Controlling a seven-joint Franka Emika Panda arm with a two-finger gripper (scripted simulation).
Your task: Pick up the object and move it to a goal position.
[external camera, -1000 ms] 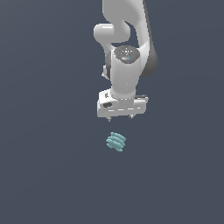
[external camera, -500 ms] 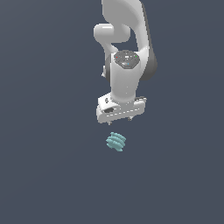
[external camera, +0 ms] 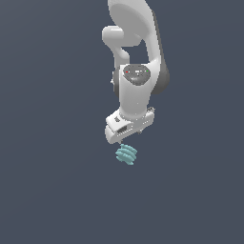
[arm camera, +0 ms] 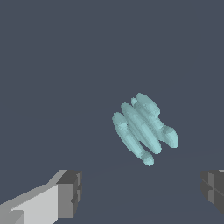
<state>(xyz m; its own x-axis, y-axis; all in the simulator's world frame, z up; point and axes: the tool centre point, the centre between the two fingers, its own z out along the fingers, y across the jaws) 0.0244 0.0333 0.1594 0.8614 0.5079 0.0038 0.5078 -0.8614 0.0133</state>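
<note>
Colour: light-teal object [arm camera: 143, 127], ribbed, likely rigid and light.
Place: on the counter [external camera: 52, 181], just below my claw [external camera: 125, 138].
Claw: spread wide, empty.
Hold: across the ribs' narrow span; ridges may slip.

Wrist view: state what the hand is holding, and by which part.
Nothing is held. The hand is open, its fingers spread wide with a clear gap on both sides, and the ribbed teal lump lies untouched on the dark floor beyond them.

Object: light-teal ribbed lump [arm camera: 143, 127], lying tilted on the dark counter [arm camera: 52, 65].
Claw [arm camera: 142, 192]: two fingertips spread wide (lump beyond them, untouched).
</note>
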